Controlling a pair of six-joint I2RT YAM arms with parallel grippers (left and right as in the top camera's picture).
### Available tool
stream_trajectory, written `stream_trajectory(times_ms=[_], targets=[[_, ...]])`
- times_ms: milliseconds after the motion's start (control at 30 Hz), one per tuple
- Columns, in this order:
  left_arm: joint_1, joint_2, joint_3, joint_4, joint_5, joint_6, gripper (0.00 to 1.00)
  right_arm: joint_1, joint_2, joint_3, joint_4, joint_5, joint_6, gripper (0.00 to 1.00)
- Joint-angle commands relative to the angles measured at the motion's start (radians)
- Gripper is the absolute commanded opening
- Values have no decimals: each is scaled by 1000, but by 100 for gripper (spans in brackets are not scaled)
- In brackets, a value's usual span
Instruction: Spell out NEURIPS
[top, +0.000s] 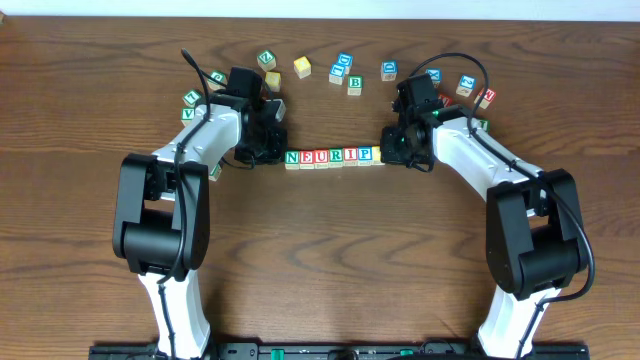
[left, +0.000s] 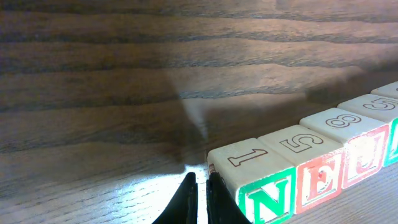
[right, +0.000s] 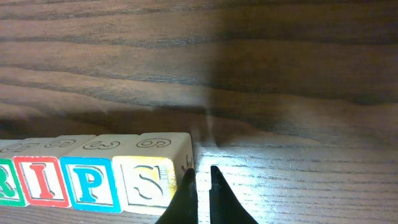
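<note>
Letter blocks (top: 333, 157) spell NEURIPS in one row. The left gripper (left: 199, 182), clenched and empty, sits beside the N block (left: 268, 196); the right gripper (right: 200, 172) is the same beside the S block (right: 146, 182).

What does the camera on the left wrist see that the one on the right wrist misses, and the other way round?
Only the left wrist view: the row's start, with the green N cube, red E cube and red U cube, each showing a second face with 1, 5 and 8. Only the right wrist view: the row's end, with the yellow S cube, blue P cube and the red I cube's face. Both: the wooden table, and shut jaws right beside the end cube.
</note>
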Motion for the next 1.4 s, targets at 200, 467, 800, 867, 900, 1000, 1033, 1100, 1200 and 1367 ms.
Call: stream_trajectory(times_ms=[200,467,800,867,900,1000,1033,1100,1200,1367], targets=[[8,3,-5,-1,-21,6,8,-8,7,-5,1,-6,18,1],[94,-86,53,-74,-76,7,8,-66,-81,11,-27,-5,-11,2],[183,-388,56,-92,-127,3,17,-129,-308,11,-130,-1,-107,14],[198,-458,56,-82,-127,2,26,-130,-357,11,-153,-1,-129,19],[212,-520,56,-70,-128,2,34,-130,-399,11,-170,0,-145,25],[233,-611,56,-60,-127,2,54,-130,-468,11,-200,26,-145,36],[238,-635,56,-60,-128,3,57,-130,-489,11,-209,35,-145,39],[249,-682,56,-61,-142,3,72,-130,-534,11,-224,50,-155,45],[254,-723,56,-89,-153,6,98,-130,-598,11,-239,63,-171,59],[253,-734,56,-120,-153,6,98,-130,-719,11,-267,78,-171,77]])
